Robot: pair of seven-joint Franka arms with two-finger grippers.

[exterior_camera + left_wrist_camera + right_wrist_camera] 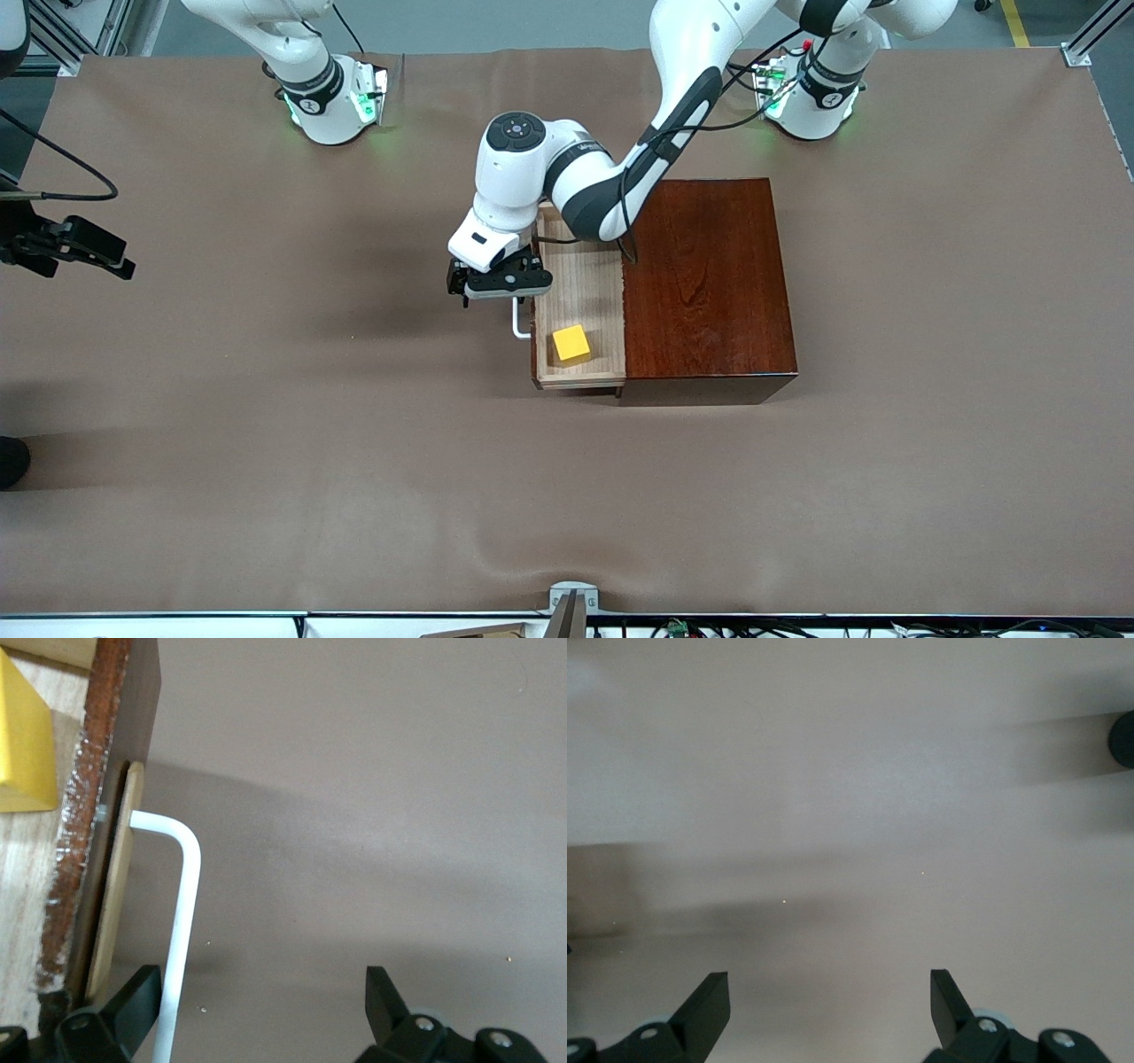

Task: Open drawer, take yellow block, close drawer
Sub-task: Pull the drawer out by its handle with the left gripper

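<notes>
Box [709, 283]: glossy mahogany-coloured, on the brown tabletop [266, 443], toward the left arm's end, near the middle of the cloth.

Drawer [580, 292]: pulled part-way out of the box on the side facing the right arm's end. Pale-wood tray, floor exposed; dark reddish-brown front.

Handle [519, 321]: white U-shaped bar on the drawer front, standing out over the tabletop. In the left wrist view the bar [182, 904] bends and runs down alongside the front panel [115, 815].

Block [571, 343]: small, bright yellow, lying on the drawer floor in the part of the tray nearer the front camera. Not touched by any gripper. In the left wrist view a corner of it [22, 744] shows inside the tray.

Left gripper [498, 282]: the arm reaches from its base across the box top. The gripper sits at the drawer front, over the handle's farther part. Jaws wide apart; one finger [133, 1001] just beside the white bar, the other [385, 997] well clear over bare tabletop. The bar lies between the fingers, close to one of them; nothing is clamped.

Right gripper [830, 1005]: over bare tabletop, jaws spread wide, holding nothing. Its arm waits.
</notes>
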